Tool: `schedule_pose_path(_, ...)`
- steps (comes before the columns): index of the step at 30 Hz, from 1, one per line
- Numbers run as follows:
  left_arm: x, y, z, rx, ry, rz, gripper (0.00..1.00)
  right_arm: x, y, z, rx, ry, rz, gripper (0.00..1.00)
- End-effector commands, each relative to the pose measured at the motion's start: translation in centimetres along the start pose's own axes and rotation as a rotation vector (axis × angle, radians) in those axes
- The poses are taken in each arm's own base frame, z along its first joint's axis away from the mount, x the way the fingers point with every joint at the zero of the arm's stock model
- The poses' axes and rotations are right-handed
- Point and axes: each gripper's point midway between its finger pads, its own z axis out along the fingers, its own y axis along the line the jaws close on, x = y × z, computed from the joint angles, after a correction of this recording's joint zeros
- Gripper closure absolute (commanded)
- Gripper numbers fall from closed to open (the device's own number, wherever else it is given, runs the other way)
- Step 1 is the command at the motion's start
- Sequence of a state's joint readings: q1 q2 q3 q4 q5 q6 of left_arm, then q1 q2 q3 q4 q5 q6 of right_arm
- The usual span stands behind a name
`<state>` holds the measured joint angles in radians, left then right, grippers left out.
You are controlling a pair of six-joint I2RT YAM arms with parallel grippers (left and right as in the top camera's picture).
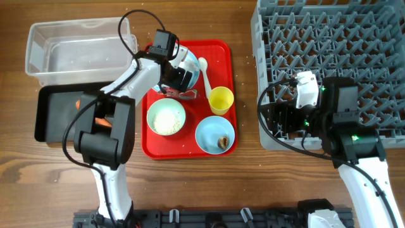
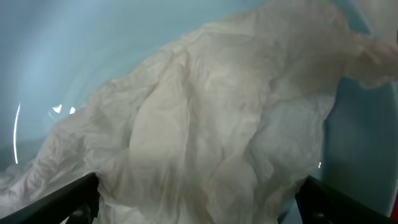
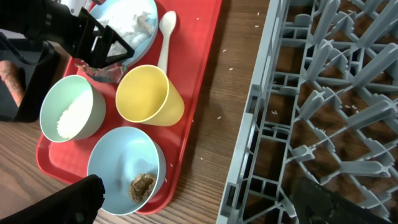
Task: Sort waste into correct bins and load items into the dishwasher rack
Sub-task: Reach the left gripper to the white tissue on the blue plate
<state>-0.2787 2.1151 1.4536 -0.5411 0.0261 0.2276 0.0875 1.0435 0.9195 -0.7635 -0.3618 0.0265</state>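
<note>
Left gripper (image 2: 196, 196) wide open, fingers either side of crumpled napkin (image 2: 211, 124), contact unclear. Napkin sits on pale blue plate (image 1: 192, 60) at back of red tray (image 1: 223, 49). Right gripper (image 3: 196, 199) open, holding nothing, over left edge of rack (image 1: 354, 38). Wood table (image 1: 190, 190): open strip between red tray and rack. Clear tub (image 1: 76, 44) and black tray (image 1: 54, 117) are left of red tray
</note>
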Motion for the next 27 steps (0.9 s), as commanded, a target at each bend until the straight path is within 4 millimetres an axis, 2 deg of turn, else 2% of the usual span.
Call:
schedule_pose_path(1,2.7,0.0,3.6,-0.001,0.092,0.029,0.12,-0.7,0.2,-0.3,0.003,-0.016,0.001,0.0)
schedule_pose_path(2,2.7,0.0,3.7,-0.001,0.091,0.029,0.25,-0.7,0.2,-0.3,0.003,-0.016,0.0,0.0)
schedule_pose_path(3,2.6,0.0,3.7,-0.002,0.086,0.028,0.47,-0.7,0.2,-0.3,0.003,-0.016,0.001,0.0)
schedule_pose_path(4,2.4,0.1,3.8,-0.004,0.078,0.027,0.76,-0.7,0.2,-0.3,0.003,-0.016,0.0,0.0)
schedule_pose_path(5,2.3,0.1,3.8,-0.005,0.072,0.026,0.92,-0.7,0.2,-0.3,0.003,-0.016,0.0,0.0)
schedule_pose_path(6,2.2,0.1,3.8,-0.006,0.068,0.015,0.96,-0.7,0.2,-0.3,0.003,-0.016,0.0,0.0)
schedule_pose_path(10,1.5,1.2,2.9,-0.049,0.056,-0.124,0.96,-0.7,0.2,-0.3,0.003,-0.016,0.001,0.0)
schedule_pose_path(12,0.4,1.9,1.2,-0.055,0.045,-0.187,0.96,-0.7,0.2,-0.3,0.003,-0.016,0.0,0.0)
schedule_pose_path(15,-2.2,3.1,-3.0,-0.065,-0.005,-0.263,0.96,-0.7,0.2,-0.3,0.003,-0.016,0.0,0.0)
schedule_pose_path(17,-4.4,4.1,-7.3,-0.073,-0.071,-0.317,0.96,-0.7,0.2,-0.3,0.003,-0.016,0.0,0.0)
schedule_pose_path(21,-7.0,5.8,-14.3,-0.092,-0.198,-0.361,0.96,-0.7,0.2,-0.3,0.003,-0.016,0.0,0.0)
schedule_pose_path(24,-7.2,8.2,-18.5,-0.137,-0.282,-0.4,0.96,-0.7,0.2,-0.3,0.003,-0.016,0.001,0.0)
schedule_pose_path(27,-6.0,12.1,-20.1,-0.229,-0.298,-0.463,0.96,-0.7,0.2,-0.3,0.003,-0.016,0.0,0.0)
